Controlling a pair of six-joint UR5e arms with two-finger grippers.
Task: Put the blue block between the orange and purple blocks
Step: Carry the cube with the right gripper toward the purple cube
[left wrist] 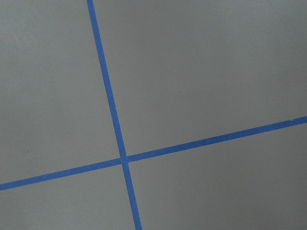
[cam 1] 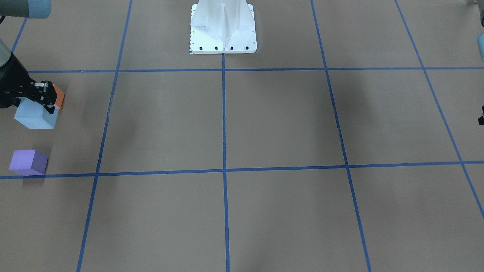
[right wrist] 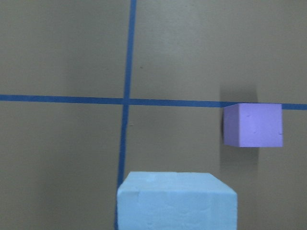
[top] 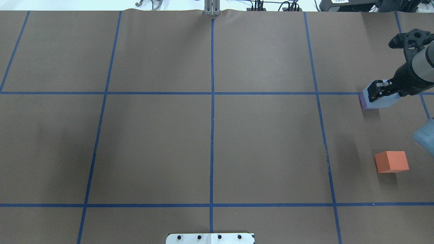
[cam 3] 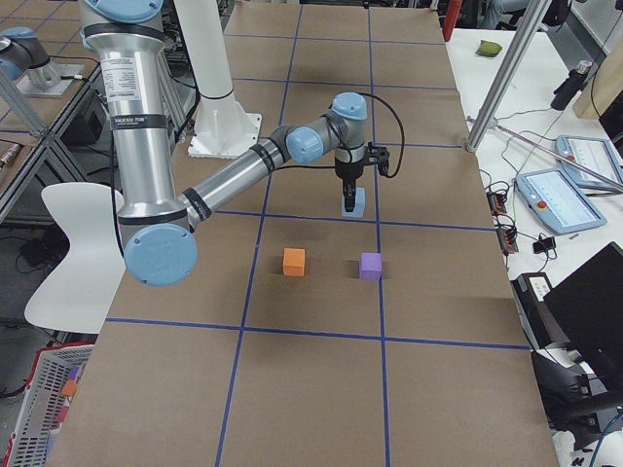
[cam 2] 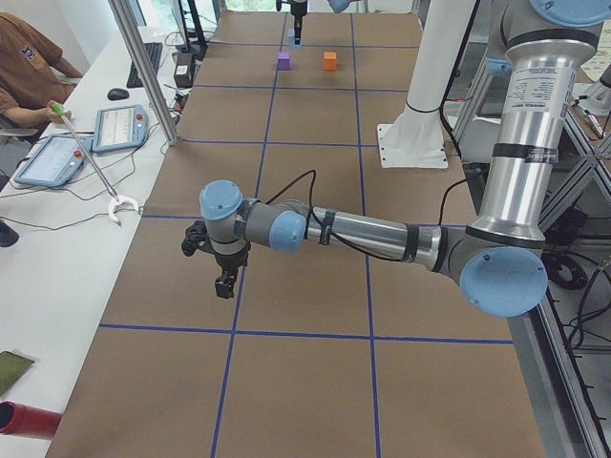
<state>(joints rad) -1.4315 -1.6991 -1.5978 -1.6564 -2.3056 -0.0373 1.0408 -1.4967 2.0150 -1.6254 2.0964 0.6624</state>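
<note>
Pincer (cam 1: 34, 104) of right arm (cam 3: 243, 167), pointing straight down, grips blue block (cam 1: 36, 117) above the table (cam 1: 280, 121).

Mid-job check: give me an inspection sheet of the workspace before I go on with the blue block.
Surface: brown table with a blue tape grid.
Job's things: blue block is held, seemingly off the table, and is not yet between the others. The orange block and purple block rest apart on the table, with the gap between them free.
Clutter: nothing seen.
Grippers: the right gripper has its fingers closed on the blue block. The left gripper hangs over bare table; whether it is open or shut cannot be told.
Cables: a black cable loops near each wrist, off the table.
Surroundings: operator and tablets at the side bench.
</note>
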